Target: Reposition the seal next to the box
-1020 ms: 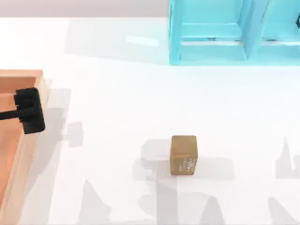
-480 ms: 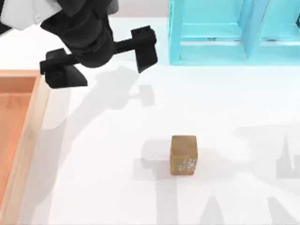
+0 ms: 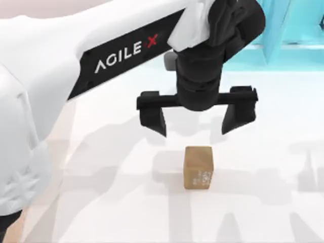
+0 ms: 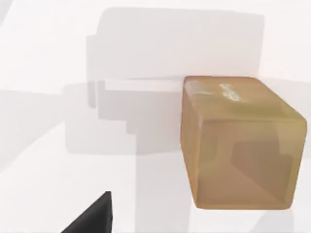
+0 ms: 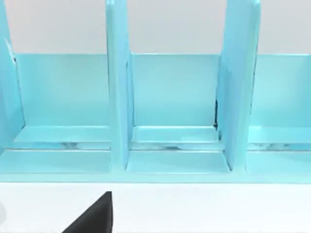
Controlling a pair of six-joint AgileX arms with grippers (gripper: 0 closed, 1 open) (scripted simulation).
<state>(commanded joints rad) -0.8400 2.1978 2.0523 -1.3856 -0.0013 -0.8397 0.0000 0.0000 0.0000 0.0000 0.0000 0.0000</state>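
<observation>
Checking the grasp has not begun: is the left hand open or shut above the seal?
Open. In the top view the left hand has its two dark fingers spread wider than the seal, which stands free on the table.

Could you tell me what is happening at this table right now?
The left arm reaches out over the white table, and its left gripper hangs open just beyond the seal, apart from it. The small tan seal stands on the table, not yet gripped, with whitish marks on one face. A turquoise shelf frame stands at the far edge, on the right. The right wrist view faces that frame.
</observation>
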